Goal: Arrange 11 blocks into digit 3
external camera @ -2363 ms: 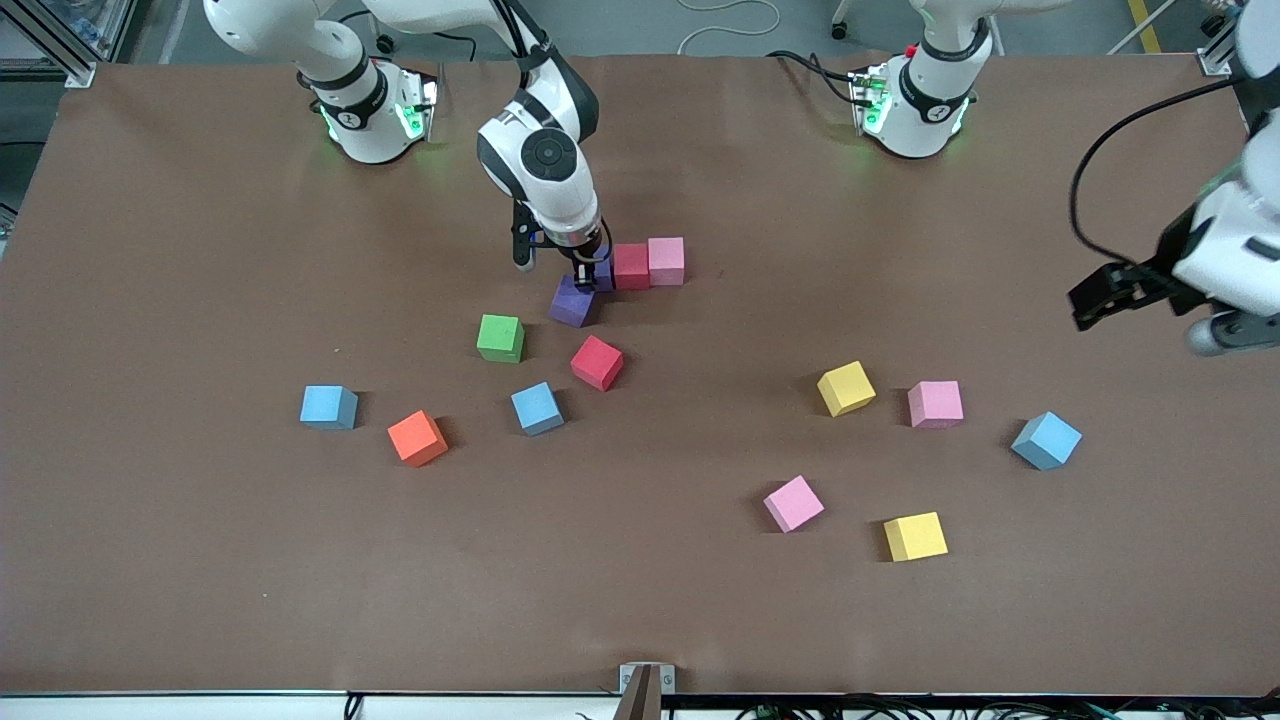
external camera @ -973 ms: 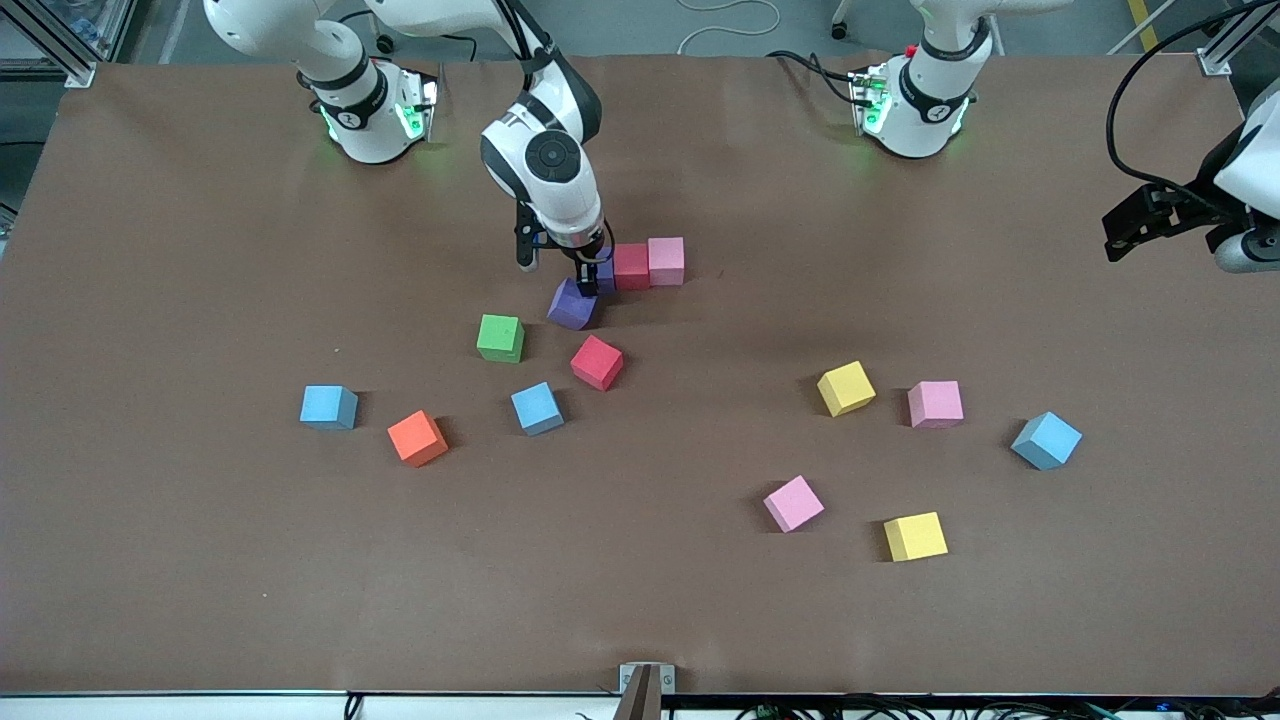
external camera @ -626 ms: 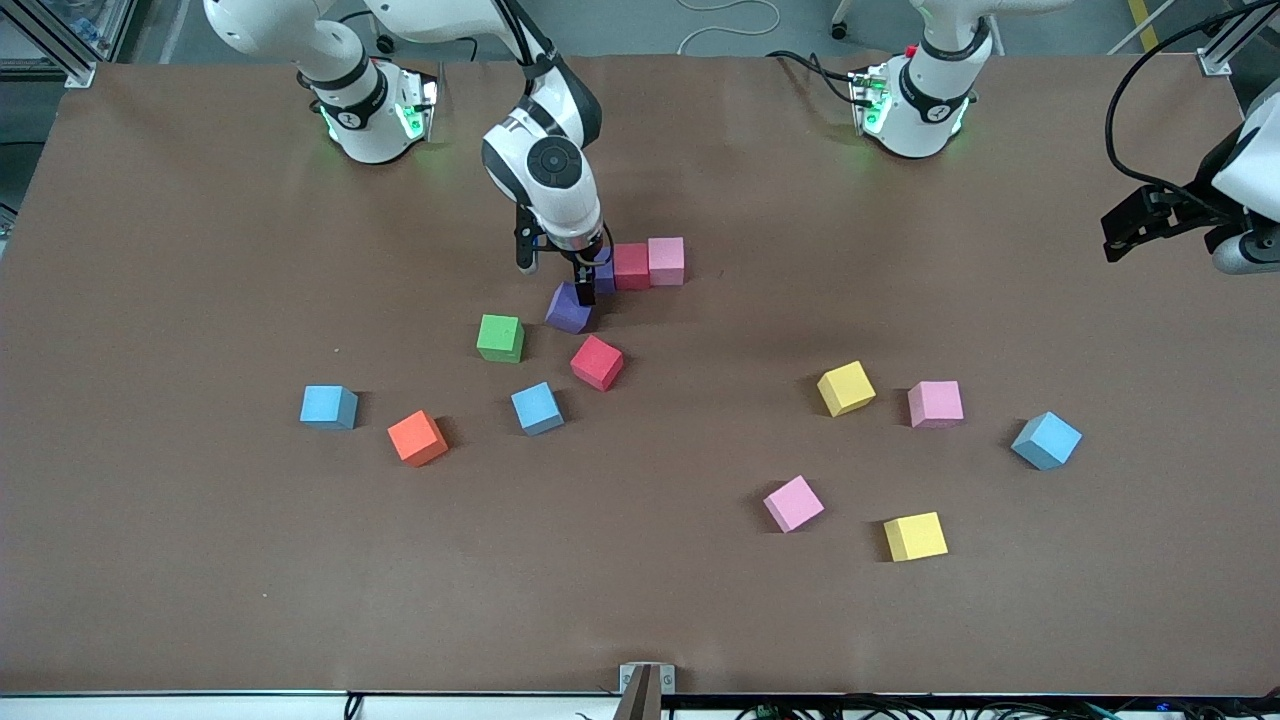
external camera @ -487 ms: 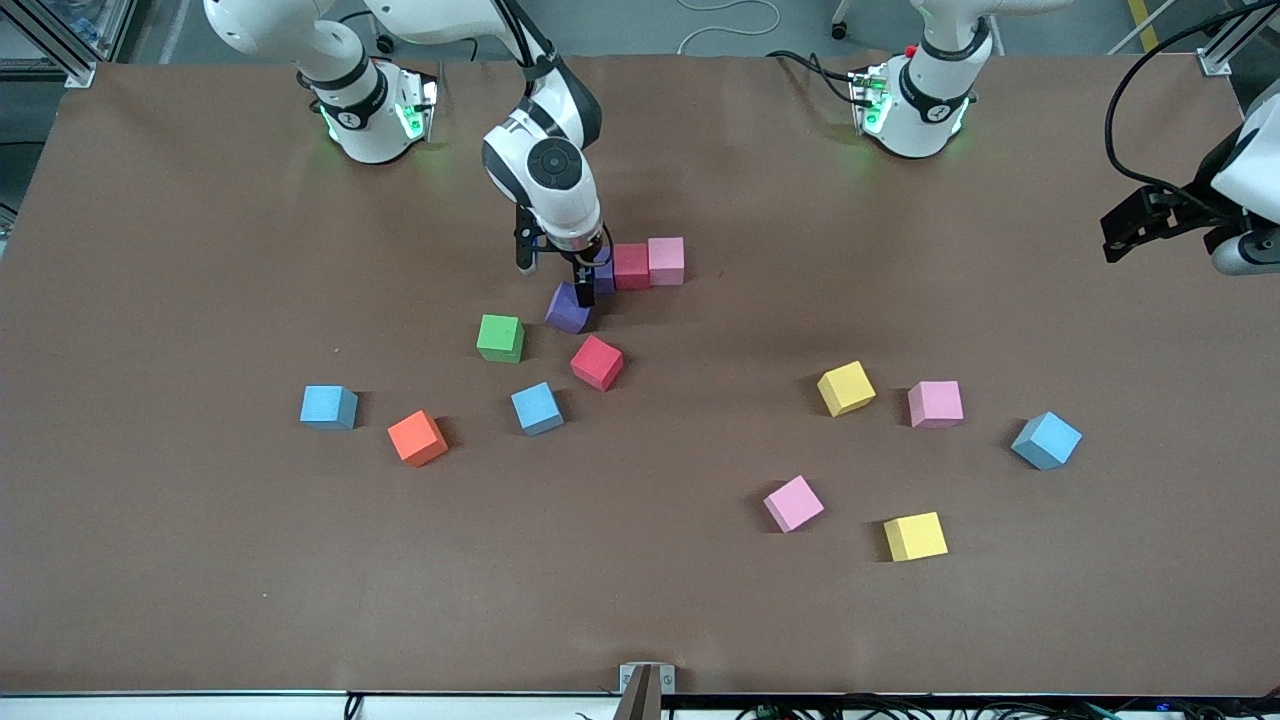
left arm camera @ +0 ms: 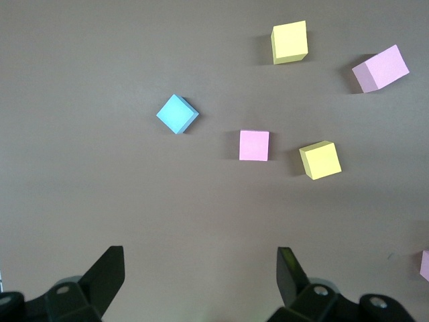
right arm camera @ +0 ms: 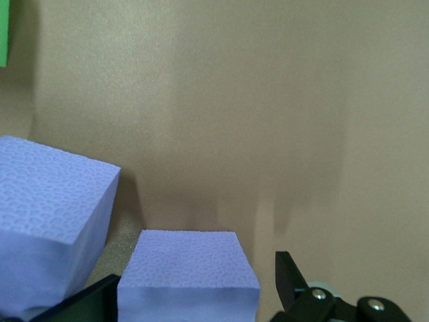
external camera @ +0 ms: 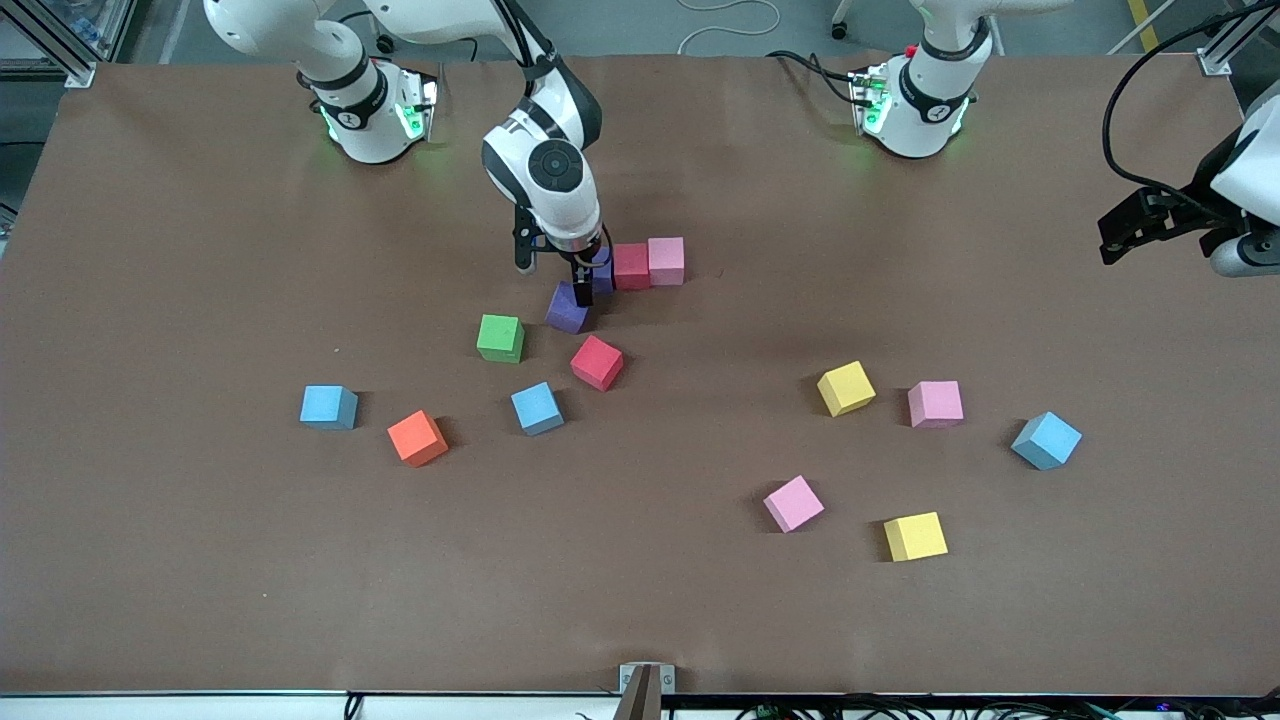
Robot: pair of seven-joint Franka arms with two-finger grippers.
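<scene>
Right claw [external camera: 556, 268], spread, straddles the row's small matte purple cube [right arm camera: 190, 275]; a second, skewed purple cube [external camera: 567, 307] sits just beside; left claw [left arm camera: 201, 275] waits spread.

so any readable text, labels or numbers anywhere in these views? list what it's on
None readable.
Blocks: plain faces, no print.
Right arm: a round emblem on the wrist, no words legible.
Arm bases: small dark marks, too small to read.
Table: unmarked.

No legible text, labels or numbers; small dark marks on the arm bases [external camera: 372, 112] may be logos.
</scene>
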